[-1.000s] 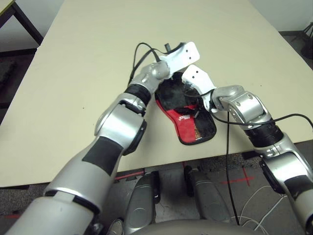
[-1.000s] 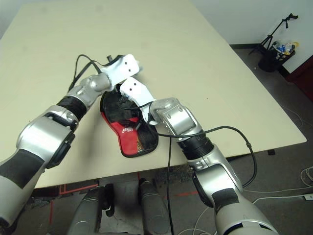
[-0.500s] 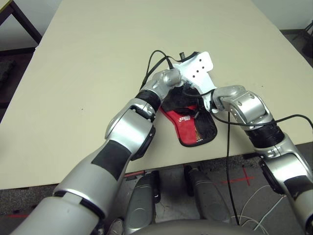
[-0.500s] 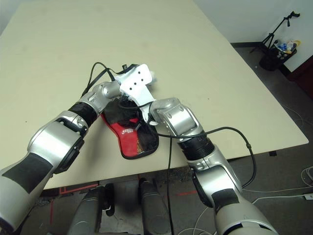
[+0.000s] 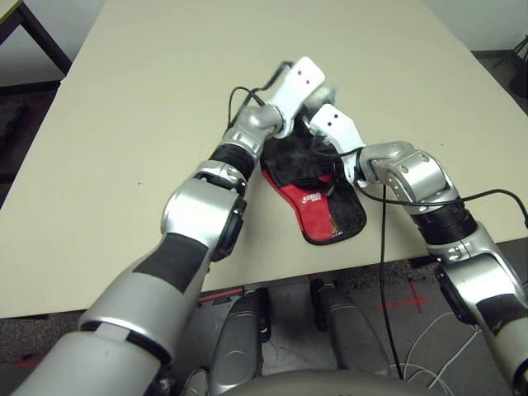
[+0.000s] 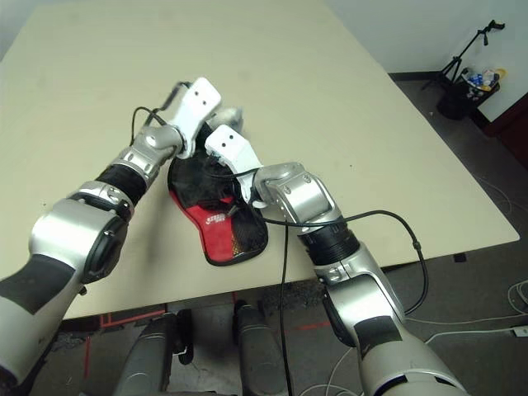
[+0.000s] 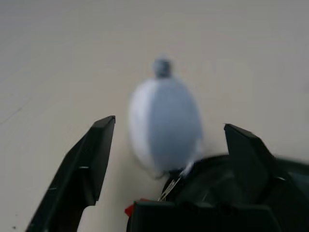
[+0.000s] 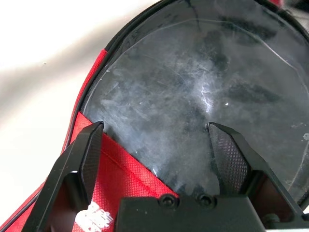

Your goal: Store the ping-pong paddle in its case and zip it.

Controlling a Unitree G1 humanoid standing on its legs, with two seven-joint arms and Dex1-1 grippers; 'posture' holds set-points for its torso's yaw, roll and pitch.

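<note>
Left claw [image 7: 164, 140]: fingers spread wide, nothing between them; a grey-white oval fob is just past them, at the case's round end. Case [image 5: 318, 194]: flat on the tabletop near its front edge, red panel toward the robot, clear side up. Right claw [image 8: 157, 140]: fingers apart, poised over the clear plastic, gripping nothing. Paddle not distinguishable through the plastic.

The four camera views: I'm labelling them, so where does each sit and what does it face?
Left and right eye views: on the head, looking down over both silver forearms at the case on the table.
Left wrist view: along the open left claw at a grey-white oval fob beside the case.
Right wrist view: along the open right claw onto the case's clear side.
All share the case.
</note>
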